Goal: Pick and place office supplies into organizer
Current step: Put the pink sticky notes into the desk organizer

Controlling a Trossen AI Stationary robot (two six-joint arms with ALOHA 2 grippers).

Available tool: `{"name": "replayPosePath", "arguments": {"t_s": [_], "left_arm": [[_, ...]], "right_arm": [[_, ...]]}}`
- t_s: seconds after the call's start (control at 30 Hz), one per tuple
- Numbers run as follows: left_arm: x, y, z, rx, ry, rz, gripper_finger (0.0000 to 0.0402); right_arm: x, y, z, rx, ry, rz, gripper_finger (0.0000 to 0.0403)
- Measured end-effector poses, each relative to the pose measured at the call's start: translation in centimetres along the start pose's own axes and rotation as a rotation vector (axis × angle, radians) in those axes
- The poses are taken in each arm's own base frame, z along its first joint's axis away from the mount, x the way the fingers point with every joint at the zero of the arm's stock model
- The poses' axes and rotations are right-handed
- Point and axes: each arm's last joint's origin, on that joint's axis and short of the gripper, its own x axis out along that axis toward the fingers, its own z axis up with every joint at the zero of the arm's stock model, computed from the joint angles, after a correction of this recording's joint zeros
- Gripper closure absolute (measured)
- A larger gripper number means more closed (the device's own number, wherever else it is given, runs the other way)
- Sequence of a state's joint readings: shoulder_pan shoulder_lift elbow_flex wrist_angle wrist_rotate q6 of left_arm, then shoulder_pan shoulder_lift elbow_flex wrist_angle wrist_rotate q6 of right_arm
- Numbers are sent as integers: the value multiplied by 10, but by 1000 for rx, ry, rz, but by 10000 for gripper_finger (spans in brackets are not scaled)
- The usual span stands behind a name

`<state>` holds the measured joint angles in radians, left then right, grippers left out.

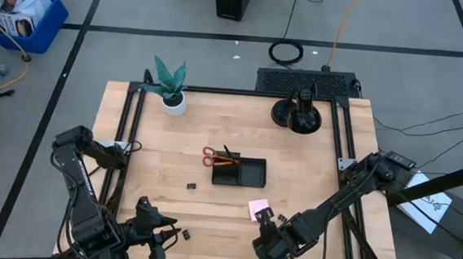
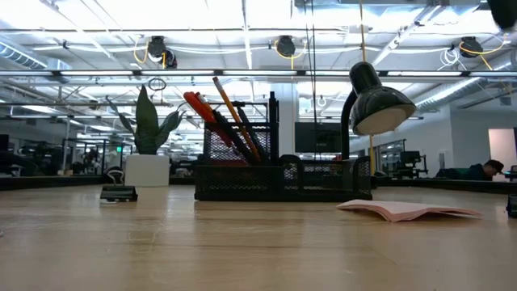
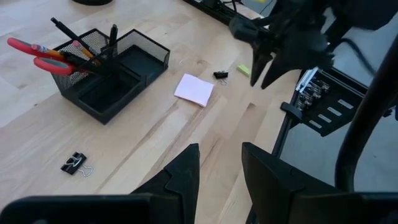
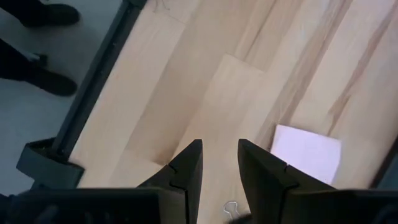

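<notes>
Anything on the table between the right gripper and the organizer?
Only the pink sticky-note pad, just ahead of the right gripper; bare wood beyond to the organizer, per high view.

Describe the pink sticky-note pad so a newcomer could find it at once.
Start from the black mesh organizer in the middle of the wooden table. Go toward the robot's edge of the table, on its right arm's side, to just ahead of the right gripper. The sticky-note pad lies flat there: the only pink, square item, unlike the tiny black binder clips.

Black mesh organizer (image 1: pixel 241 172) holds red scissors (image 1: pixel 211 157) and pens; pink sticky-note pad (image 1: pixel 259 207) lies nearby
</notes>
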<state>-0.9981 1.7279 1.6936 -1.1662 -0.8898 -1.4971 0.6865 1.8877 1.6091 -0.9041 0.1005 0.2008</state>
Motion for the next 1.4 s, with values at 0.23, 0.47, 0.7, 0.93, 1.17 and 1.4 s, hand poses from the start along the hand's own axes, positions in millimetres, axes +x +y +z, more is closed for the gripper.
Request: {"name": "replayPosePath", "arguments": {"t_s": [0.23, 0.47, 0.7, 0.93, 1.17, 1.4], "left_arm": [[0, 0, 0, 0, 0, 0, 277], [0, -1, 0, -10, 1, -9, 277], [0, -2, 0, -24, 3, -14, 277], [0, -5, 0, -66, 2, -41, 277], [-2, -6, -1, -77, 3, -51, 277], [-2, -6, -1, -67, 14, -51, 277]], "right_arm": [[12, -1, -6, -7, 4, -1, 310], [10, -5, -5, 3, -1, -6, 310], [10, -12, -2, 29, -24, -8, 310], [10, -12, -2, 33, -23, -5, 310], [10, -11, -2, 48, -24, -6, 310], [30, -11, -11, 96, -46, -2, 310]]}}
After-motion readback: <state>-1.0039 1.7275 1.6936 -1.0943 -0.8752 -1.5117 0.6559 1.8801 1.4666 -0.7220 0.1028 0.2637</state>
